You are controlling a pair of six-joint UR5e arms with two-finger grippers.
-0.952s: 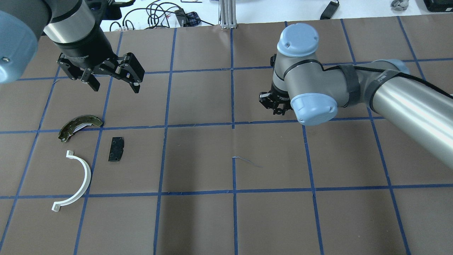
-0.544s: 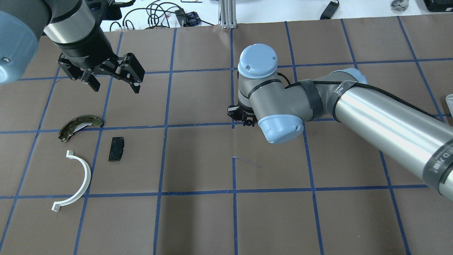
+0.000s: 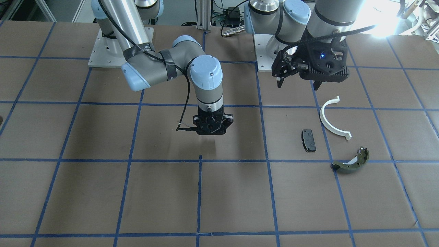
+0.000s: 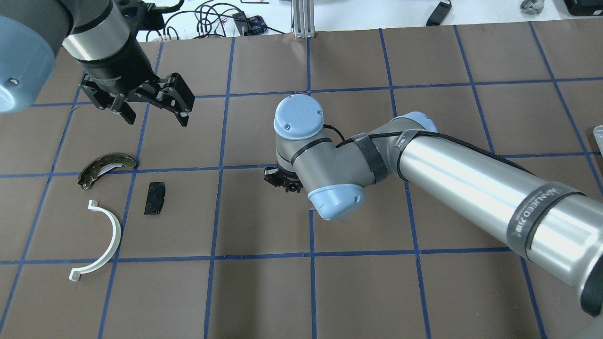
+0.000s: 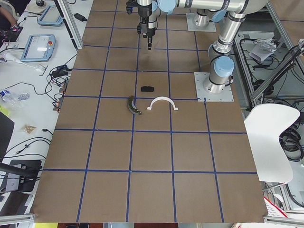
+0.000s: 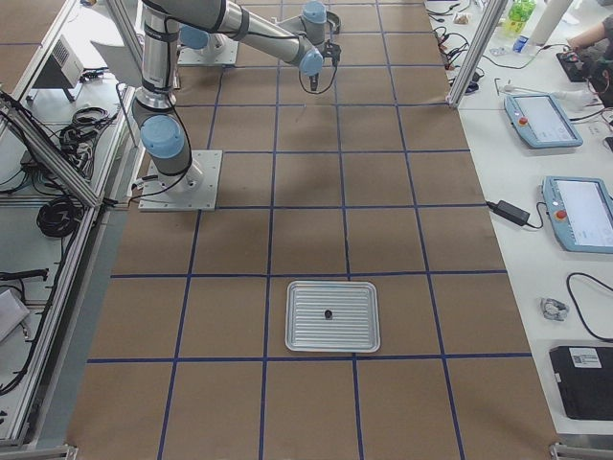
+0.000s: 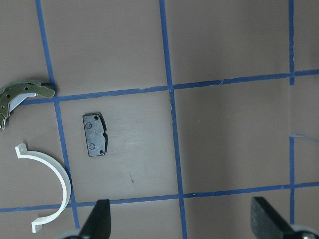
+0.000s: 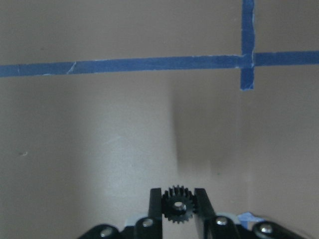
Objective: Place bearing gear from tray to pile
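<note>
Moved: right arm (image 4: 447,169) has swung across the grid from the robot's right half to mid-table over the last 1.0 s; left arm (image 4: 99,37) has barely shifted, and the pile (image 3: 325,121) is unchanged.
Table (image 4: 424,292): brown paper, blue tape grid.
Tray (image 6: 354,331): ribbed metal, at the robot's right end, well apart from both arms; 1 small dark part (image 6: 328,313) lies near its middle.
Left gripper (image 4: 155,118): spread wide, nothing held, above the paper just beyond the pile.
Right gripper (image 8: 180,201): pointing down over bare paper, 2 fingers closed on the gear.
Pile parts: 3, lying apart, none touching.
White half-ring (image 4: 116,235): nearest the robot.
Olive shoe (image 4: 106,167): curved, one end on a blue line.
Black pad (image 4: 154,198): flat, just beside both, on the side toward mid-table.
Bearing gear (image 8: 177,204): small, black, toothed, clamped between the right gripper's fingers, off the paper near mid-table, between tray and pile and well apart from both.
</note>
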